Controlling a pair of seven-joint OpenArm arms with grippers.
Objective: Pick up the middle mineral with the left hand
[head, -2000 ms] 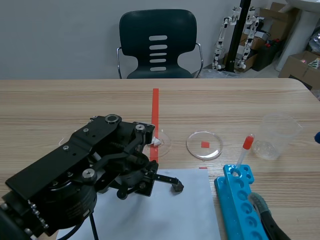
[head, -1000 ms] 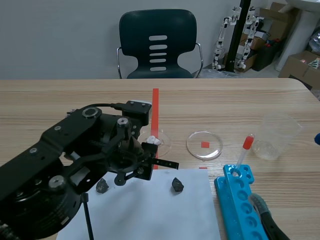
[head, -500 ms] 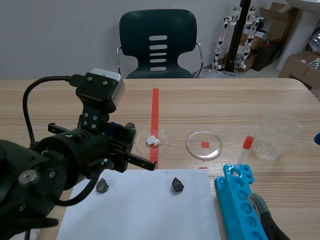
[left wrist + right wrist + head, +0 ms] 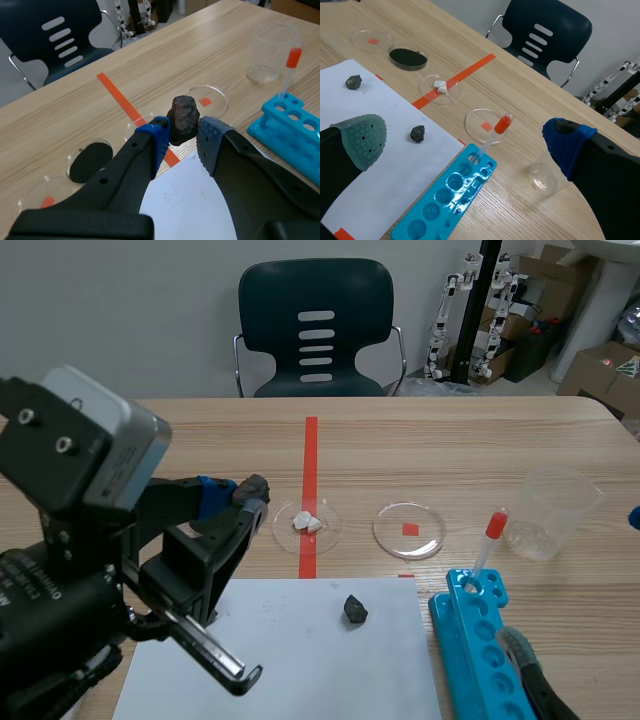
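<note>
Aloft, one mineral (image 4: 183, 119); two on paper (image 4: 395, 165)

The sheet (image 4: 300, 665) lies at the desk's (image 4: 450, 440) 6 o'clock edge, with the right mineral (image 4: 354, 610) on it at 2 o'clock and the left mineral (image 4: 353, 81) at 10 o'clock. The middle mineral (image 4: 183, 117) sits between the left pincer's (image 4: 180, 137) fingers, up off the desk. Beyond the sheet, four dishes run from 9 to 3 o'clock: end dish (image 4: 362, 36), powder dish (image 4: 390, 53), crumb dish (image 4: 330, 525), bare dish (image 4: 385, 530). The beaker (image 4: 550, 510) stands at their 3 o'clock. The rack (image 4: 450, 635) lies at the sheet's 3 o'clock, with the dropper (image 4: 488, 540) in its 12 o'clock hole. The chair (image 4: 315, 300) stands behind the desk.
</note>
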